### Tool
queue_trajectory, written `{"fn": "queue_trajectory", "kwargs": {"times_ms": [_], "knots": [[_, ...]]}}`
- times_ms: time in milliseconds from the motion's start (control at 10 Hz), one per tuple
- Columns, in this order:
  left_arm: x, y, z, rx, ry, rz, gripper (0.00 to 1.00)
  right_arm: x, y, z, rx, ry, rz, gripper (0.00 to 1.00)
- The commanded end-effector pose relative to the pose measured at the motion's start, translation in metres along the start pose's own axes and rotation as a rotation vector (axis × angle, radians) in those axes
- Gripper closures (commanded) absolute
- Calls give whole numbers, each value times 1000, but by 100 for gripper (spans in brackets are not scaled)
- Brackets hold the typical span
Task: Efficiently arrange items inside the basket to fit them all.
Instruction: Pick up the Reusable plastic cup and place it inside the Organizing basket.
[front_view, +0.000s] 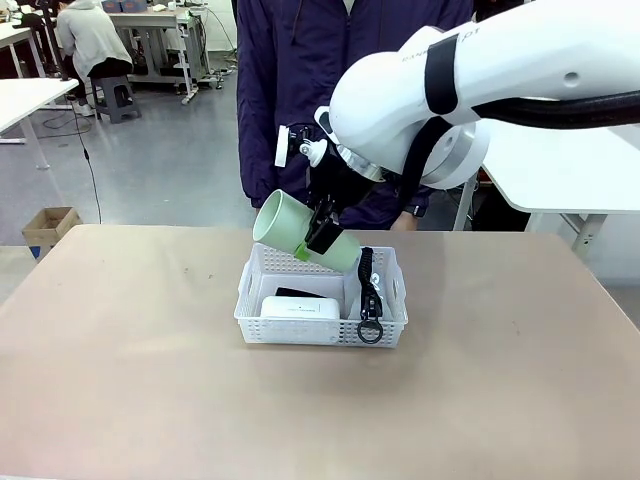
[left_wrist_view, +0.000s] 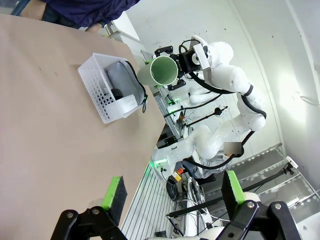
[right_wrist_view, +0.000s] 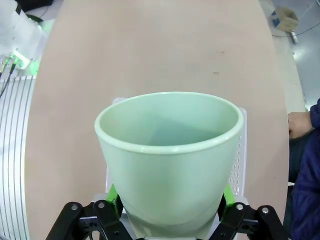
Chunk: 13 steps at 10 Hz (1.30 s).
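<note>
While your right gripper clamps the cup, it hangs tilted over the basket.
Cup: pale green, glossy, empty; left gripper gapes open; no print readable.

white box: faint grey print on its front face, too small to read
right arm: dark lettering on the upper link near the black band, cut off and not legible
white tag on the far arm's wrist: no readable marks
pale green cup: plain, unmarked
</note>
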<state>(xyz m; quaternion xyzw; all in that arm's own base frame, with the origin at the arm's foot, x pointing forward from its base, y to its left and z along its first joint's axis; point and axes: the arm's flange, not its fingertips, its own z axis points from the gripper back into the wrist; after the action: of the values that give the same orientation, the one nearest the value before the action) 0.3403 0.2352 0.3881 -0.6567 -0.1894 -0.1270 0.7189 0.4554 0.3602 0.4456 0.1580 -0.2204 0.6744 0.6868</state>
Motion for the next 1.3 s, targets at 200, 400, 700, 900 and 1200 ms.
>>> {"fn": "queue_trajectory", "kwargs": {"times_ms": [200,400,700,900,1200], "knots": [[-1,-4,-2,7,5,5,0,13,-16,-8,-18,76,-3,13],[-1,-4,-2,7,5,5,0,14,-30,-16,21,98,-50,13],[-1,-4,-2,7,5,5,0,15,-48,-41,5,130,-108,13],[-1,-4,-2,7,5,5,0,18,-57,-53,-9,185,-111,13],[-1,-4,-2,7,5,5,0,6,-66,-75,-7,261,-142,13]]}}
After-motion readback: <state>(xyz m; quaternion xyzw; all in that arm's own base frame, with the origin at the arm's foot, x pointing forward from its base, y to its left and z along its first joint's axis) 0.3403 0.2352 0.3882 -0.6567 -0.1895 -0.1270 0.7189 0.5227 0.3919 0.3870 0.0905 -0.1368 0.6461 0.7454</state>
